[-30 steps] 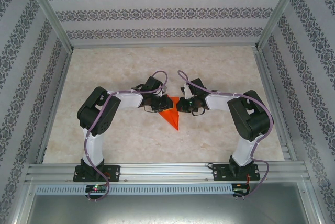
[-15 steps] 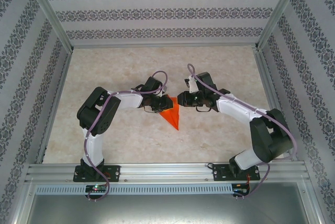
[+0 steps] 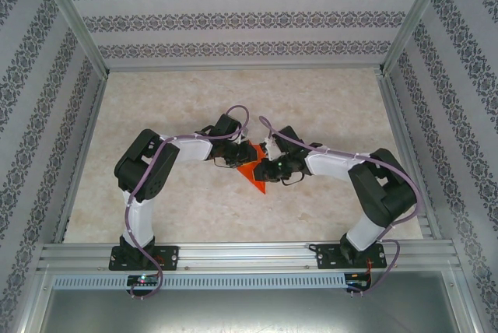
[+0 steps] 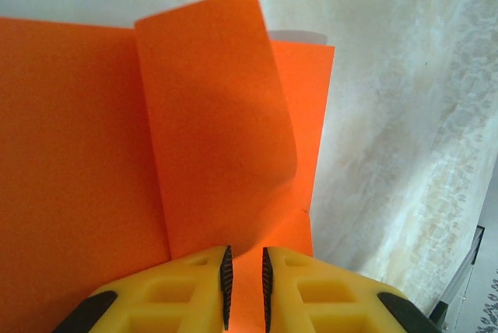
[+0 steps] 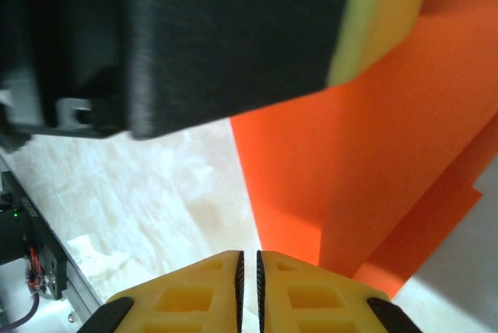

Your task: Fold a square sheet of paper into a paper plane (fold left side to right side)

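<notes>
The square sheet of paper [image 3: 255, 177] is bright orange and folded into a triangle pointing toward the near edge, at the table's middle. My left gripper [image 3: 240, 160] is on its upper left part. In the left wrist view its jaws [image 4: 244, 271] stand a narrow gap apart, tips down on the paper [image 4: 78, 154], with a loose flap [image 4: 218, 115] curling up just beyond them. My right gripper [image 3: 264, 168] is at the paper's right side. In the right wrist view its jaws [image 5: 249, 267] are shut to a thin slit over bare table, just left of the paper's edge [image 5: 350, 154].
The left gripper's black body [image 5: 233, 29] hangs close above in the right wrist view. The pale marbled table [image 3: 194, 99] is boxed in by patterned walls, with metal rails at the sides [image 3: 405, 154] and the front [image 3: 249, 255].
The right arm pulled away to the right and farther back, then came back in to the paper's right side, a little nearer than a second ago. The left arm stayed put.
</notes>
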Motion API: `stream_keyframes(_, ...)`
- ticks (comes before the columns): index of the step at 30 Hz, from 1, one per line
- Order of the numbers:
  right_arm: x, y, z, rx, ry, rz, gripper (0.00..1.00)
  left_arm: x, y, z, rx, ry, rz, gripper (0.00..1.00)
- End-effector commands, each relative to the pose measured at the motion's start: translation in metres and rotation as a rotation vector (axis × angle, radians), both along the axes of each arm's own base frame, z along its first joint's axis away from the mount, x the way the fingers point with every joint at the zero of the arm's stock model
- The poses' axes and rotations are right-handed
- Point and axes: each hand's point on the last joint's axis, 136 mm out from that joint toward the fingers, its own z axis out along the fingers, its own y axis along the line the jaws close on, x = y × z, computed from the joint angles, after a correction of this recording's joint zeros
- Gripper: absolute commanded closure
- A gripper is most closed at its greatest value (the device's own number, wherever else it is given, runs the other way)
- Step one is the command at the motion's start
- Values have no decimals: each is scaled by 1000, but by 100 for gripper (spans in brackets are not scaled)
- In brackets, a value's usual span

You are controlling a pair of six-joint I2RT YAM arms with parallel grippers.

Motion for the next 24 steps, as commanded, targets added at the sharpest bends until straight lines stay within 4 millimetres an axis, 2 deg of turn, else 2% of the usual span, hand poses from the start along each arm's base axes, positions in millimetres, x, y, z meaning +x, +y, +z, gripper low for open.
stream_keyframes(1, -10, -1, -13, -27, 26, 19, 85, -27, 17, -40, 107, 106, 5, 78)
stream_keyframes(14, -19, -17, -31, -145, 41, 39, 84, -27, 17, -40, 113, 109, 3, 78)
stream_keyframes(24, -25, -15, -33, -130, 58, 58, 84, -27, 18, -40, 116, 108, 4, 78)
